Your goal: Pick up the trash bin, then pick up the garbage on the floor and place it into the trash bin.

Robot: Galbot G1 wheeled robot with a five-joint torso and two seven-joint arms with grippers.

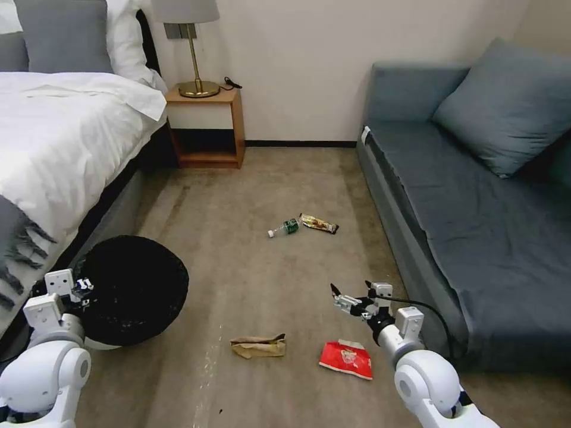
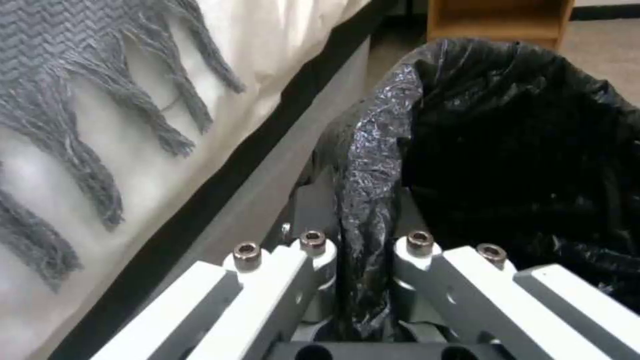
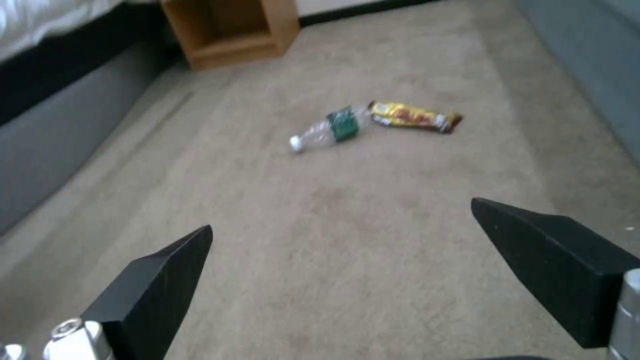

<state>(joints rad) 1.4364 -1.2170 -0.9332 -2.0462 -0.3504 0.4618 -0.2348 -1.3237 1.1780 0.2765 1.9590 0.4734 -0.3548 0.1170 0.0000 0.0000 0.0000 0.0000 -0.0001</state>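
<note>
**Status: bin gripped, all four litter items outstanding**

1. Bin. The trash bin (image 1: 134, 291) sits at near left, beside the bed (image 1: 59, 137). The left gripper (image 2: 363, 250) is at the bin's near-left rim, its fingers pressed together on a fold of the black liner and rim. Whether the bin is lifted clear of the floor (image 1: 250, 279) or resting on it cannot be told; its white base shows low at the near edge. Judgement: the grasp is made, the lift is unconfirmed.

2. Collecting arm. The right gripper (image 1: 351, 297) hangs above bare carpet at near right, fingers spread wide and holding nothing.

3. Garbage. All of it lies on the floor, none in the bin as far as can be seen:
   - crumpled paper bag (image 1: 259, 346), near centre;
   - red snack packet (image 1: 346, 359), just right of it, beside the right arm;
   - bottle (image 1: 284, 227), farther out, centre;
   - candy bar wrapper (image 1: 319, 223), touching or just beside the bottle on its right.

4. Remaining. Judgement: four pickups and four deposits are left.
</note>
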